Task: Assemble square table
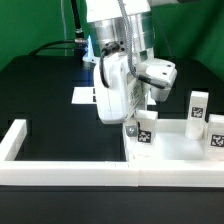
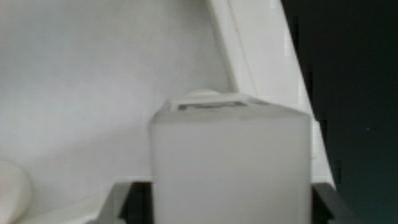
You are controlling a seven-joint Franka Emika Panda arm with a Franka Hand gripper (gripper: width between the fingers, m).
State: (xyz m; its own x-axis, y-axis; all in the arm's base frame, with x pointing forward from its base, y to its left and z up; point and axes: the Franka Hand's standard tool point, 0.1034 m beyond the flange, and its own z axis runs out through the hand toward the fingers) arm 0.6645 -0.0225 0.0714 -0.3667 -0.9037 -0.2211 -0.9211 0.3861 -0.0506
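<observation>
In the exterior view my gripper [image 1: 128, 93] hangs over the near left corner of the square table's white slab [image 1: 172, 148]. It is shut on a white leg block [image 1: 112, 90], held roughly upright just above the slab. In the wrist view that leg block [image 2: 222, 160] fills the gap between my two dark fingers [image 2: 125, 203], with the gripper [image 2: 222, 208] over the slab [image 2: 89, 90] close to its raised rim [image 2: 249, 50]. Tagged leg blocks stand on the slab: one near the held leg [image 1: 147, 130], one further back [image 1: 197, 108] and one at the exterior view's right edge [image 1: 215, 135].
The white border wall [image 1: 60, 172] runs along the table's front, with an arm [image 1: 14, 140] at the exterior view's left. The marker board [image 1: 84, 96] lies behind the arm. The black tabletop [image 1: 50, 100] spreads to the exterior view's left.
</observation>
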